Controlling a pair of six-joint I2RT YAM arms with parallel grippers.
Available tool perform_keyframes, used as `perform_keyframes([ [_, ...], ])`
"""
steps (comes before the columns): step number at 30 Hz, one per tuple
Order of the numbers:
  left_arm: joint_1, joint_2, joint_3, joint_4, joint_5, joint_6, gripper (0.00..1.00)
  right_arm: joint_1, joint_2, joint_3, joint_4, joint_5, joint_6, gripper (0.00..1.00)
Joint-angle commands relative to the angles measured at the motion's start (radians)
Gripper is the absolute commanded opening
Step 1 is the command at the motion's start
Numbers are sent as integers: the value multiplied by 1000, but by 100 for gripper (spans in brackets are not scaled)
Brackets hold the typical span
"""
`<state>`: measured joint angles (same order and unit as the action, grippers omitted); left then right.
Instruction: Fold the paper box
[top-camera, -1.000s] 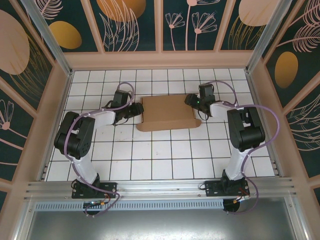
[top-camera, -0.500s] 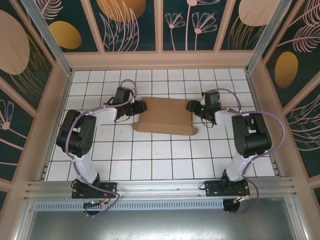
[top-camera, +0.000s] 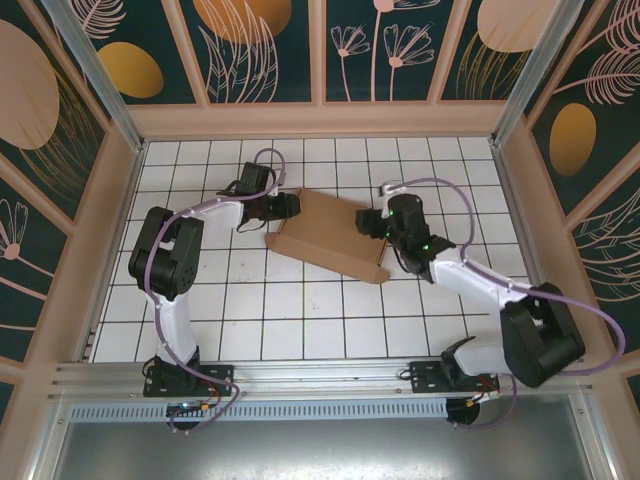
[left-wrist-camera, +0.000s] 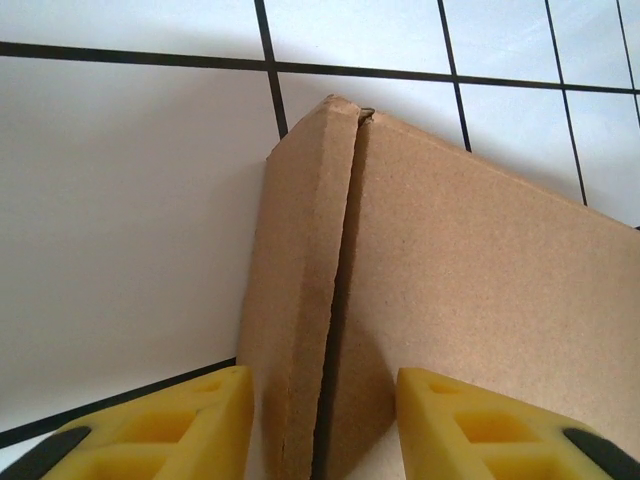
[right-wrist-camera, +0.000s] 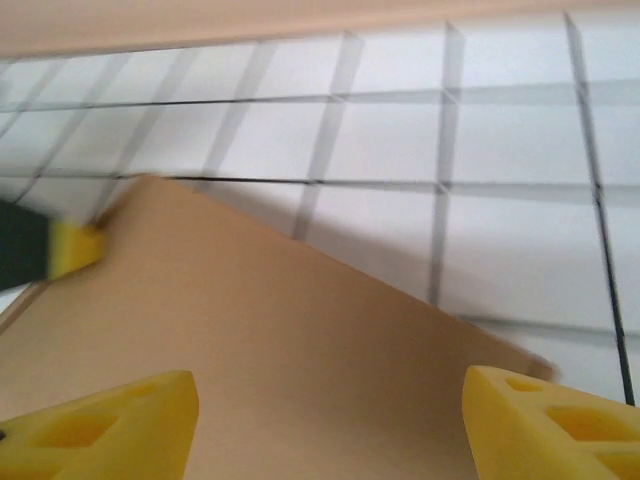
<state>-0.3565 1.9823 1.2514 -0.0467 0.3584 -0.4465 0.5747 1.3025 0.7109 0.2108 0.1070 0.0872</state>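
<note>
From above, the box (top-camera: 330, 238) lies askew mid-counter (top-camera: 300, 320), with the left hand (top-camera: 288, 205) at its far left corner and the right hand (top-camera: 372, 222) at its right end.

Left wrist: the left hand (left-wrist-camera: 322, 400) is part open astride the box's (left-wrist-camera: 480, 280) folded corner; whether it pinches, I cannot tell.

Right wrist: the right hand (right-wrist-camera: 330, 400) gapes wide over the box's (right-wrist-camera: 250, 330) flat top, holding nothing.

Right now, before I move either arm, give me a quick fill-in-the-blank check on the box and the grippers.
The box is made of brown ____.
It rests on a table of white ____.
The left gripper straddles one ____ of the box.
The right gripper has ____ fingers, spread wide above the box.
Missing words: cardboard; tiles; corner; yellow.
</note>
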Motion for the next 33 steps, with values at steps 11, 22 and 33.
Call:
perform_keyframes([
  [11,-6,10,-33,-42,-17,32,38,204,264,64,59,-87,-741,79],
  [22,-6,30,-31,-27,9,25,35,256,465,81,141,242,-874,48],
  [33,-6,53,-28,-24,18,38,34,245,324,47,193,74,-688,56],
])
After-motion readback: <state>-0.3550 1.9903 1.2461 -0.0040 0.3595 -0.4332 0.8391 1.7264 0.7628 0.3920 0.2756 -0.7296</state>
